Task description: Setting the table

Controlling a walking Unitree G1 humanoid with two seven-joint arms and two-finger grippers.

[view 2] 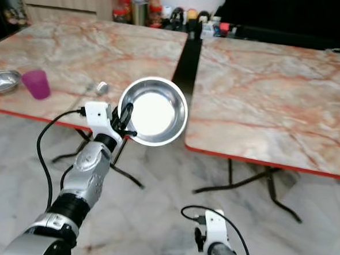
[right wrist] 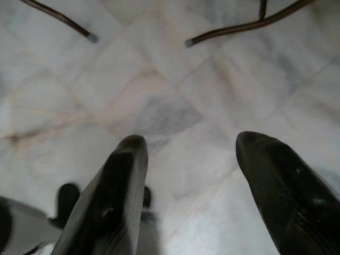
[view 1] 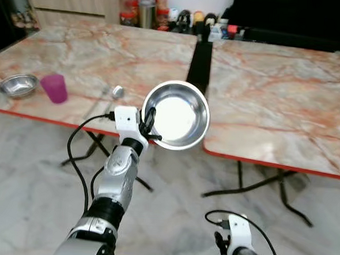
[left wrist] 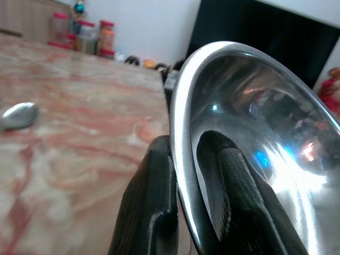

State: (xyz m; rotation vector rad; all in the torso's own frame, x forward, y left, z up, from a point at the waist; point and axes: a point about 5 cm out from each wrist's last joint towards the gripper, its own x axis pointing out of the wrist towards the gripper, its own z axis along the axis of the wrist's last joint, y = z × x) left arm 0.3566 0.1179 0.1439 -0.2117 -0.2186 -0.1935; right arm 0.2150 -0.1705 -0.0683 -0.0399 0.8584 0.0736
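Note:
My left gripper (view 1: pixel 149 123) is shut on the rim of a large steel bowl (view 1: pixel 177 115), held up tilted over the front edge of the left marble table (view 1: pixel 76 52). In the left wrist view both black fingers (left wrist: pixel 154 202) pinch the bowl's rim (left wrist: pixel 183 138). On that table lie a spoon (view 1: pixel 115 92), a pink cup (view 1: pixel 55 88) and a small steel bowl (view 1: pixel 17 84). My right gripper (right wrist: pixel 191 175) hangs low over the floor, open and holding nothing.
A second marble table (view 1: pixel 276 93) stands to the right across a dark gap (view 1: pixel 200 63). Jars and bottles (view 1: pixel 144 7) line the far edge. Folding table legs (view 1: pixel 259 185) stand on the marble floor below.

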